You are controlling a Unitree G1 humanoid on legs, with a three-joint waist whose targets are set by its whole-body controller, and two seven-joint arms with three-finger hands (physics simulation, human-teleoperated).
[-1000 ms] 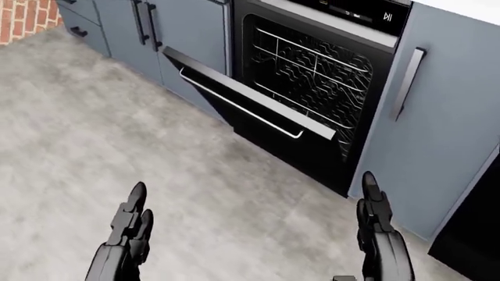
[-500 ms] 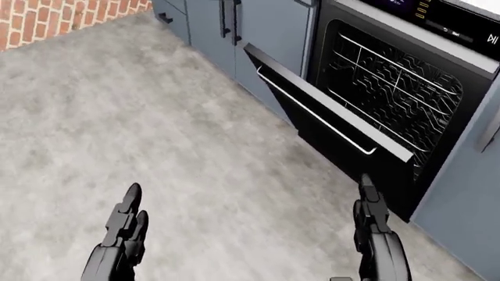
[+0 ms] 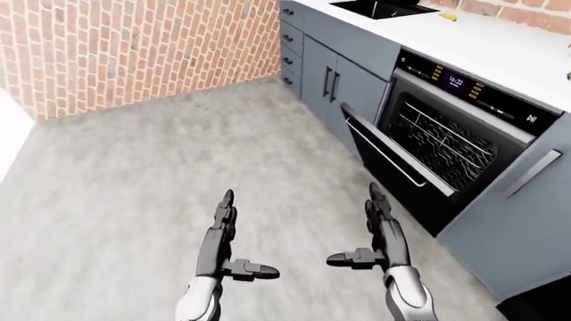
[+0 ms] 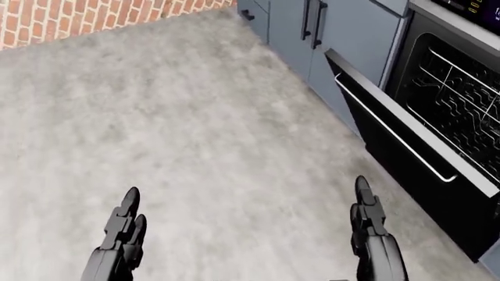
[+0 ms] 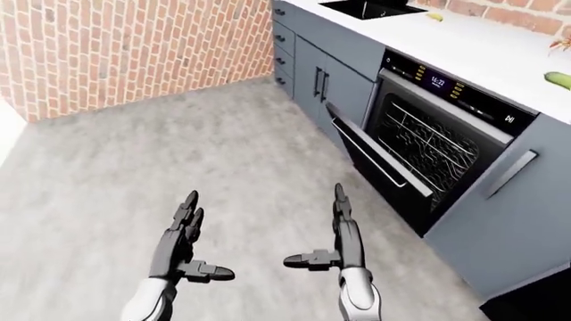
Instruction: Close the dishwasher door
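Two hands — left hand (image 3: 223,231), right hand (image 3: 382,231) — fingers splayed, dishwasher door (image 3: 393,159) ajar, display "16:22".

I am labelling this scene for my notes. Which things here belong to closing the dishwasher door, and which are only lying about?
For the job: dishwasher door, part open; its handle; left hand and right hand, both open and empty.

Lying about: sink; yellow item and green item on the counter; cabinet doors; brick wall.

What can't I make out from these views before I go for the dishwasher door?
- Dishwasher door: hinge end hidden behind the tilted panel; head view cuts it at the right edge.
- Control panel: symbols too small to read.
- Racks: contents lost in the dark.
- Right hand: wrist cut off by the head view's bottom edge.
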